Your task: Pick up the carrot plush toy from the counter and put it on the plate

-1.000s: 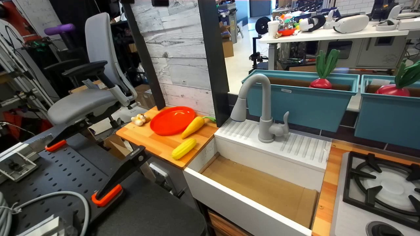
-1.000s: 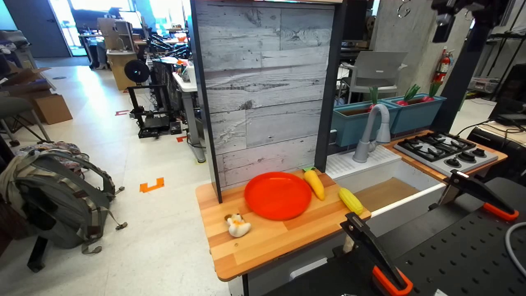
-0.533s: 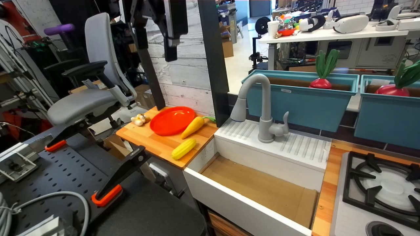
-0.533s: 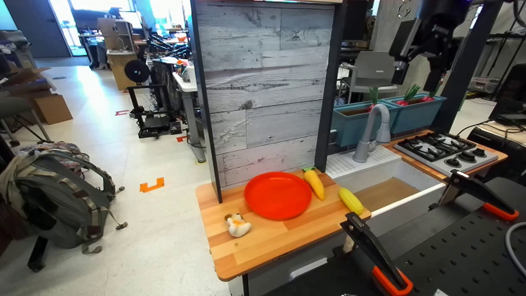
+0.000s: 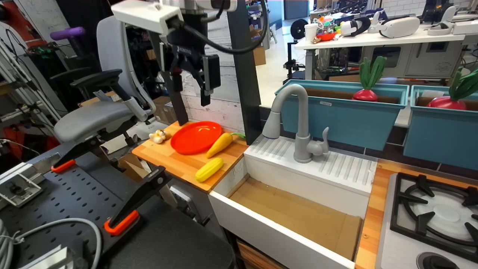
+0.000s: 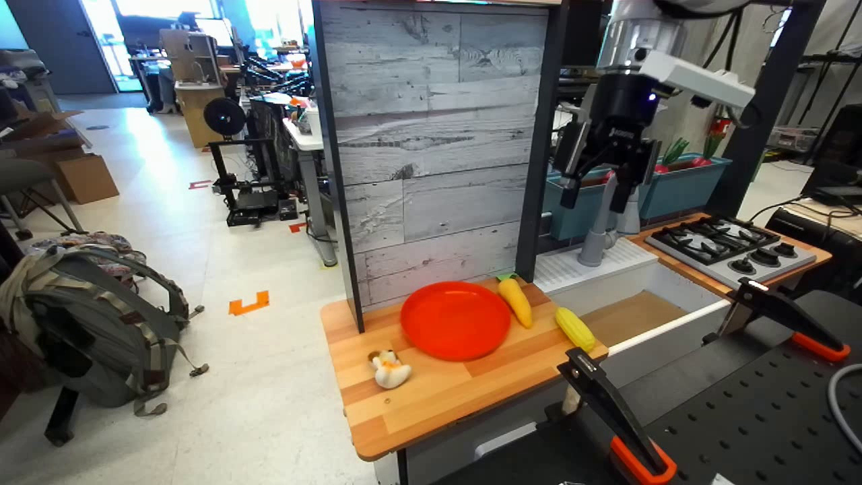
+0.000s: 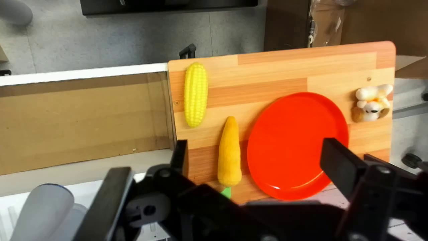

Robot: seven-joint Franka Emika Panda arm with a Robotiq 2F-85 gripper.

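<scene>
Wrist view: toy corn cob point(image 7: 196, 94); at its 5 o'clock, the carrot plush toy point(image 7: 229, 152), on the wooden counter point(image 7: 255, 78). Above, the gripper point(image 7: 256, 154): jaws wide apart, nothing held. Just beside the carrot, at its 3 o'clock: red plate point(image 7: 296, 140). Advised: centre over the carrot, straddle it at 9 and 3, sparing the red plate. Lettering point(image 5: 184, 49) in an exterior view: apparently ROBOTIQ.

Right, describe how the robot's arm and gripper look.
The visible arm is silvery grey. The gripper is black, with two jointed fingers and pale lettering too small to read. The arm carries a white box, with a black cable looping from it.
</scene>
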